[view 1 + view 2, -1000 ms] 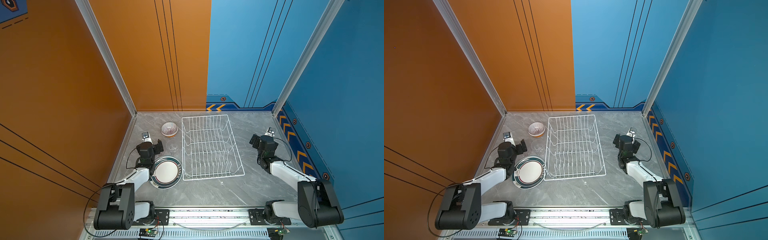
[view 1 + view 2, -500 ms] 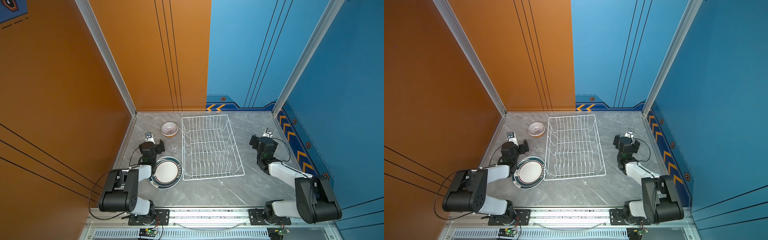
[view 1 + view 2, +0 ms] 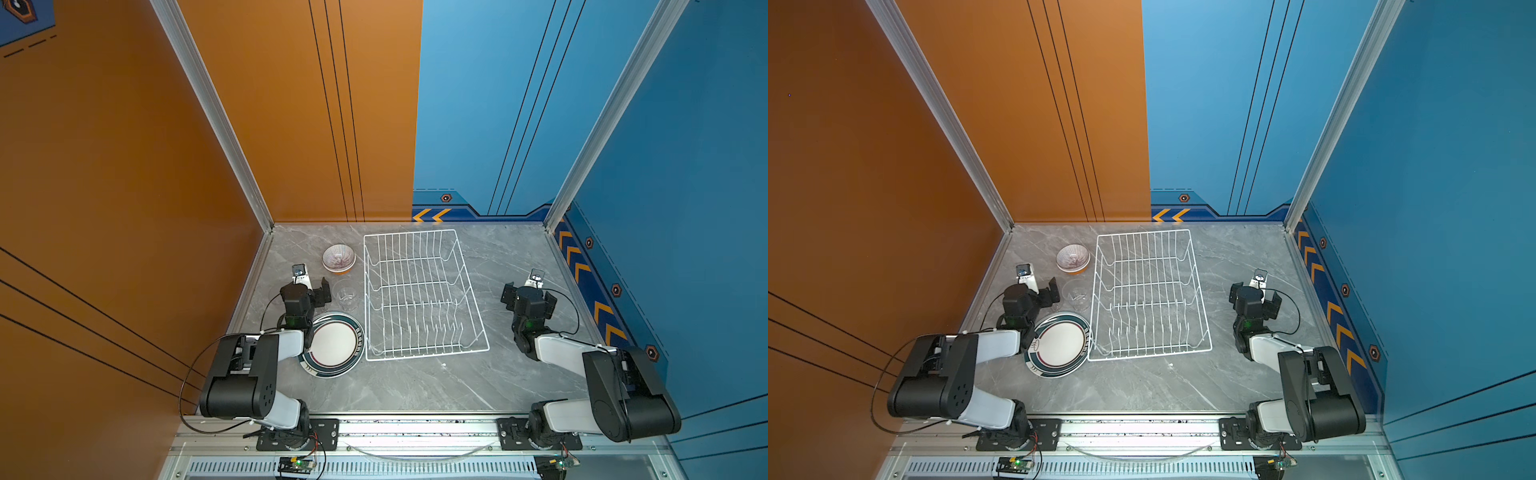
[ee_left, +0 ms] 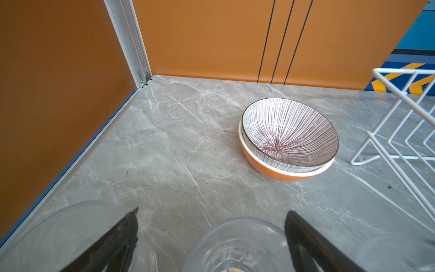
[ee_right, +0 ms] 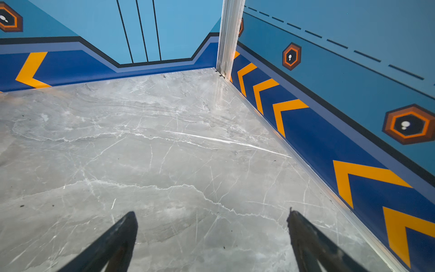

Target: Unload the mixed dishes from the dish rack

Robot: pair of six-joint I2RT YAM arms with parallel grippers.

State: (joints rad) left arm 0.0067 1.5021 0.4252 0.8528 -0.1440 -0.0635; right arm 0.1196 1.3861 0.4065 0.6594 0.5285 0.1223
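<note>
Since the dish rack (image 3: 428,354) is sitting empty in both top views, with only bare wires and prongs showing, I'm judging the unloading as finished or at its very end. All the dishes are lying on the grey table (image 5: 164,141), just left of the rack.

Counting:
- **Rack:** one.
- **Plates:** the plates (image 3: 334,344) are making one stack beside the rack's near left corner. Two striped rims are showing offset, so at least two. Whether there are more, I can't tell.
- **Bowls:** two, with the white ribbed bowl (image 4: 289,131) nesting inside the orange bowl (image 4: 266,168), near the rack's far left corner.
- **Cups:** for the glass cups (image 4: 235,245), the left wrist view is showing three clear shapes, one in the middle and one at each side. All are blurred, so three is my best count. In a top view only one (image 3: 347,294) is reading clearly, between the bowls and the plates and just beside the rack.

The left gripper (image 4: 211,216) is hanging over the cups with its jaws spread wide, gripping nothing. The middle cup is sitting in the gap, and I can't tell whether it is touching either finger. The right gripper (image 5: 211,216) is also spread wide and gripping nothing, over bare table well apart from the rack's right side.

For the next move, I'm guessing nothing is left to pick. The left arm is only needing a clean lift away from the cups, since a sideways swing could be tipping one over.
</note>
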